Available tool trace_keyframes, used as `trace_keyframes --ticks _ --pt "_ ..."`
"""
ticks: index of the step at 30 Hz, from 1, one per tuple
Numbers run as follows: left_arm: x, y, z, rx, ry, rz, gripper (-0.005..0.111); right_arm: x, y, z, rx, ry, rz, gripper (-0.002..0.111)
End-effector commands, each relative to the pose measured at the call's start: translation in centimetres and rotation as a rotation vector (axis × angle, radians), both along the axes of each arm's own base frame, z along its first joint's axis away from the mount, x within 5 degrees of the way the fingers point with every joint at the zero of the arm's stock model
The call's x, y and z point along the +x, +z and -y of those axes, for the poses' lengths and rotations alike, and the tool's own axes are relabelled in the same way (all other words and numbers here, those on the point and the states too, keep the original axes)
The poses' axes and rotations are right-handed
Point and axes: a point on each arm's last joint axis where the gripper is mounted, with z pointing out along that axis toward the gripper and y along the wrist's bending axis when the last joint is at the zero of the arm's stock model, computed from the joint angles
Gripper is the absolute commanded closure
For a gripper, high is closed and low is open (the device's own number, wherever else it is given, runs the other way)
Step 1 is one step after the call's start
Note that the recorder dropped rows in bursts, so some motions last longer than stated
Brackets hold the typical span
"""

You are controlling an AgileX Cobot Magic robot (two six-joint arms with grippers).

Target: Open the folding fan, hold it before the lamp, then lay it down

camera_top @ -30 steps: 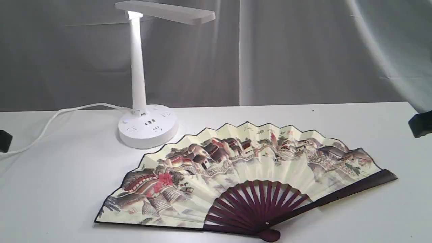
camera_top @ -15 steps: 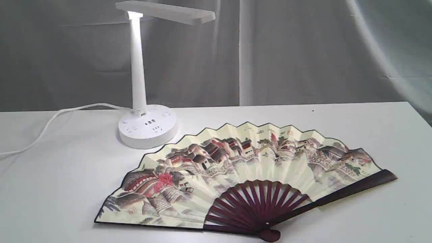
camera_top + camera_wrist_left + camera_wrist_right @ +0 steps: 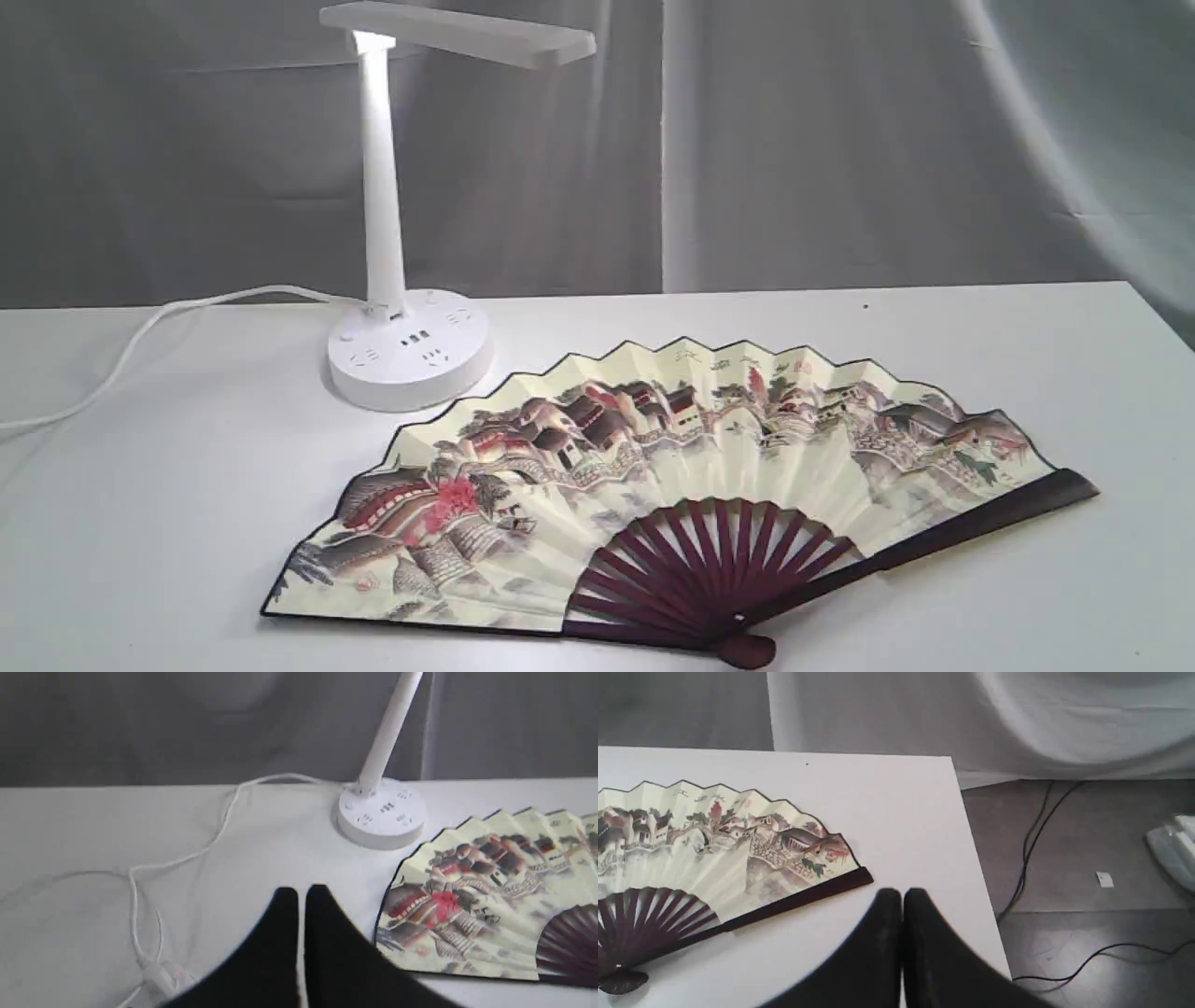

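The folding fan (image 3: pixel 672 467) lies fully spread and flat on the white table (image 3: pixel 934 327), painted side up, pivot toward the front edge; it also shows as fan (image 3: pixel 476 896) and fan (image 3: pixel 714 844). Behind its left part stands the lit white lamp (image 3: pixel 383 233), round base on the table, lamp (image 3: pixel 380 812). Neither gripper appears in the exterior view. My left gripper (image 3: pixel 301 893) is shut and empty, hovering left of the fan's left edge. My right gripper (image 3: pixel 902 895) is shut and empty, raised high above the table, well away from the fan.
The lamp's white cord (image 3: pixel 140 336) trails left across the table, with an inline switch (image 3: pixel 161 975). A grey curtain hangs behind. Beyond the table's right edge (image 3: pixel 978 858) lie floor cables (image 3: pixel 1031 844).
One second ago both grippers' dark tips showed at the left and right edges of the exterior view; they have since drawn out of it. The fan and lamp have not moved.
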Motion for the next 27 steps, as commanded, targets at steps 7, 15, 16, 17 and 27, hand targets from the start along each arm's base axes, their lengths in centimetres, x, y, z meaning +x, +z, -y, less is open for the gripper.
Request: trace_keyframes --ticks 7,15,16,17,27 --pt "-7.7 -0.1 0.0 -0.011 0.002 0.201 0.107 -7.8 -0.4 0.5 -0.015 -0.04 0.144 0.108" --pt "-12.7 -1.2 0.0 -0.003 0.0 0.371 0.107 -14.3 -1.5 1.3 -0.061 -0.119 0.332 0.108" --pt "-13.2 -1.3 0.0 -0.003 0.0 0.386 0.107 -15.2 -1.8 1.4 -0.066 -0.13 0.36 0.108" --pt "-13.7 -1.5 0.1 -0.008 -0.006 0.402 0.107 -15.8 -2.0 1.5 -0.066 -0.132 0.383 0.108" --pt "-14.8 -3.1 0.2 -0.019 -0.014 0.301 0.107 -18.9 -2.8 1.3 -0.036 -0.123 0.497 0.108"
